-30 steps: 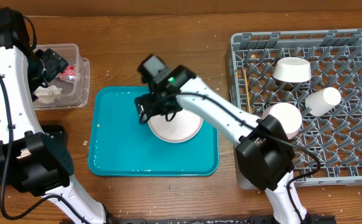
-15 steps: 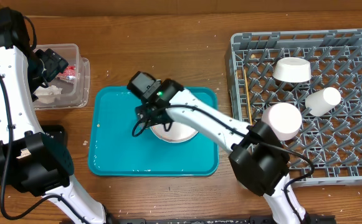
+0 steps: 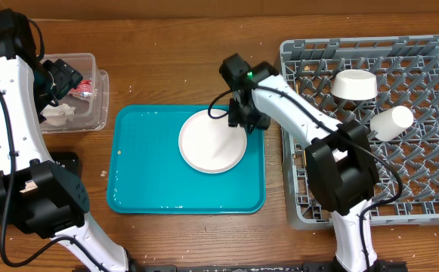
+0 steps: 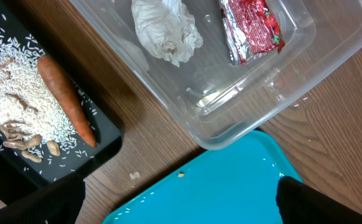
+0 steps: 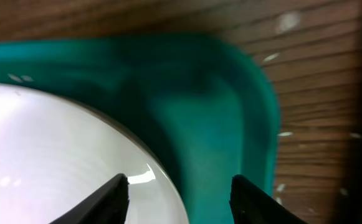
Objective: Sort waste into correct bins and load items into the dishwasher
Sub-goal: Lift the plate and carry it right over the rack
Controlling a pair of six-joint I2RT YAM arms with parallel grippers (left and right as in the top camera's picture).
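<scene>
The pale round plate (image 3: 211, 142), smooth and glossy, lies flat on the teal tray (image 3: 143, 181) in the middle of the overhead view. The tray is moulded plastic with rounded corners and a raised lip, and it sits on a wooden table (image 3: 204, 53) of dark streaky grain. The right pincer (image 3: 243, 119) sits at the plate's upper right edge. Its own camera, somewhat blurred, shows what the overhead hides: the two dark fingers (image 5: 111, 194) stand apart, one above the white plate, the other above the teal, with the plate's rim running into the gap and nothing pinched. At the right of the overhead view the grey lattice rack (image 3: 431, 189) with upright pegs holds a white bowl (image 3: 354, 85), a white cup (image 3: 391, 121) lying on its side, and thin wooden chopsticks (image 3: 298, 113) along its left edge. The left pincer (image 3: 62, 78) hangs over the clear tub (image 3: 104, 106) at upper left, jaws spread wide, one fingertip at each bottom corner of its camera's frame. Only that camera shows the contents clearly: a crumpled white tissue (image 4: 165, 28) and a red crinkly wrapper (image 4: 252, 28) in the tub, and in the black tray (image 4: 106, 129) a smooth orange carrot (image 4: 65, 99) beside scattered white rice (image 4: 19, 87) and beige scraps.
</scene>
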